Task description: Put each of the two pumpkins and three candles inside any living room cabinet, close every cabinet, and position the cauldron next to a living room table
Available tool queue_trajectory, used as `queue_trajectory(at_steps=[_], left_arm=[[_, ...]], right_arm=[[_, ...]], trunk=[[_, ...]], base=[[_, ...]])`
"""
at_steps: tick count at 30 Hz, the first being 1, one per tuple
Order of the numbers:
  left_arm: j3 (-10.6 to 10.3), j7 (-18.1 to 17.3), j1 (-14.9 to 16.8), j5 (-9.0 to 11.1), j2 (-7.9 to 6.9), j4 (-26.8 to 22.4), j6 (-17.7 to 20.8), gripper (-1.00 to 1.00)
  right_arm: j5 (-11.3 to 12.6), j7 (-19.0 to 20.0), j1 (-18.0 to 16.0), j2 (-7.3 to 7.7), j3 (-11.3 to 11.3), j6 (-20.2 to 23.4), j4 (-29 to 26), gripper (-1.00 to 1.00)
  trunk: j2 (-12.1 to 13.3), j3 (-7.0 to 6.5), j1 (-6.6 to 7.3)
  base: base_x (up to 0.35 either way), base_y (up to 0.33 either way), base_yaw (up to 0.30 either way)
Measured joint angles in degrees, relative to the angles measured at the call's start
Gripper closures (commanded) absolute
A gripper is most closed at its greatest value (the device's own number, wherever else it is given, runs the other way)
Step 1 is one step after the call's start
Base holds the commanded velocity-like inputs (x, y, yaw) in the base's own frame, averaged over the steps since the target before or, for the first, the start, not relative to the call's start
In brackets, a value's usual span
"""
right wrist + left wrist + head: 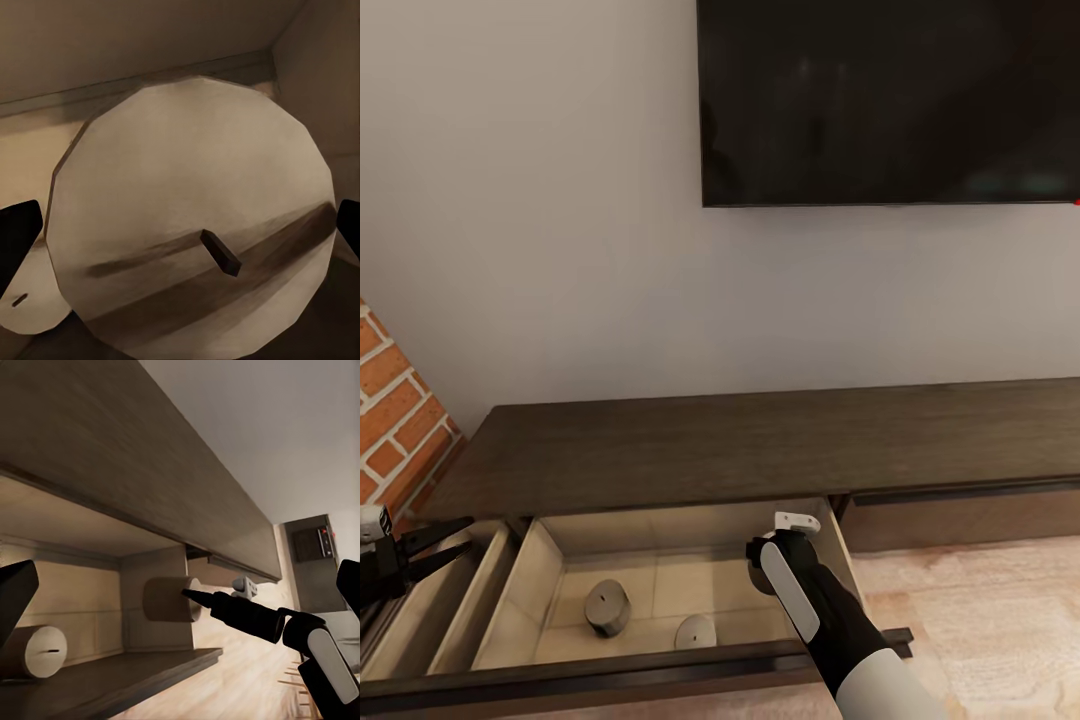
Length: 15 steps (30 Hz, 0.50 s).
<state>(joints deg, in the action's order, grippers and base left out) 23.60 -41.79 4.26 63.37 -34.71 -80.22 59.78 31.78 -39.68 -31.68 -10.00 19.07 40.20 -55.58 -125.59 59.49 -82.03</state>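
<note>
Candle sits between the right pincer's spread fingers, gripped, inside the cabinet drawer; left pincer open.

Soft, even light fills the head view; the wall is pale and flat. The open cabinet interior lies in dim shade. The right wrist view is murky, its close candle slightly soft-edged.

Dark brown wood-grain cabinet with pale beige interior, beige-tan candles, red brick wall.
</note>
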Motion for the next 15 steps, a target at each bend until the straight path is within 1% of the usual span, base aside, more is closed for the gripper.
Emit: queue_trajectory(at_steps=[15], left_arm=[[-0.05, 0.0, 0.0, 0.0, 0.0, -0.02, 0.0, -1.0]], right_arm=[[0.0, 0.03, 0.0, 0.0, 0.0, 0.0, 0.0, 1.0]], trunk=[[-6.02, 2.69, -3.3]], base=[[0.0, 0.0, 0.0]])
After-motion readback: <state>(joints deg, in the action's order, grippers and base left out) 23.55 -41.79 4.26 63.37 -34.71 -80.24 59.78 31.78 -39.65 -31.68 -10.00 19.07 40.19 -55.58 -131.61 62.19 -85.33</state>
